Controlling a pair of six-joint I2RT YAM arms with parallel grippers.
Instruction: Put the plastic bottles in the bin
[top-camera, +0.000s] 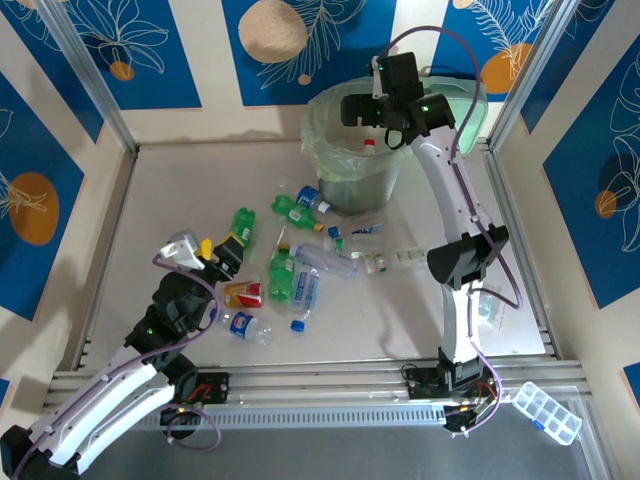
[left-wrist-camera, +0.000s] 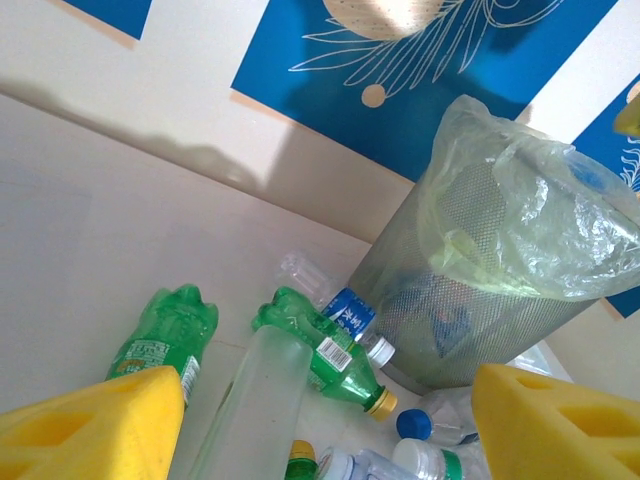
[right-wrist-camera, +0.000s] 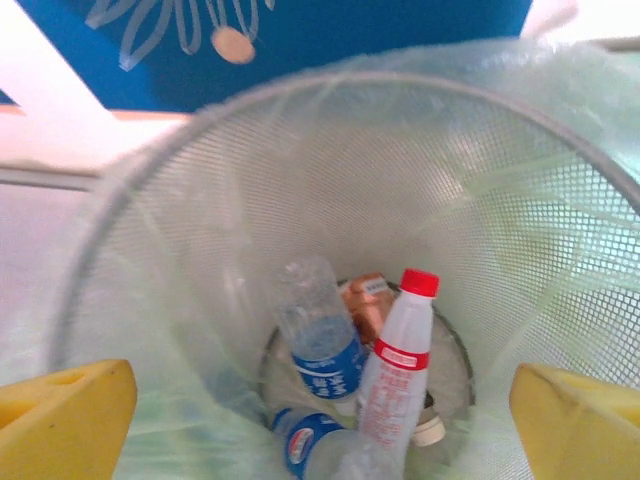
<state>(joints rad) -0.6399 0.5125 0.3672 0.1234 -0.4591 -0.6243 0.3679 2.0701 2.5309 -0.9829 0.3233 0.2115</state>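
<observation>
Red-capped bottle (right-wrist-camera: 398, 380) leans cap-up inside the bin (right-wrist-camera: 200, 200); left fingers (left-wrist-camera: 90, 425) and right fingers (right-wrist-camera: 570, 420) spread.

Bottles (right-wrist-camera: 395, 380) in bin (right-wrist-camera: 300, 140) and before it

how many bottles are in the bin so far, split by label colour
blue-label bottles: 2
red-label bottle: 1
brown-label bottle: 1
total visible in the bin: 4
</observation>
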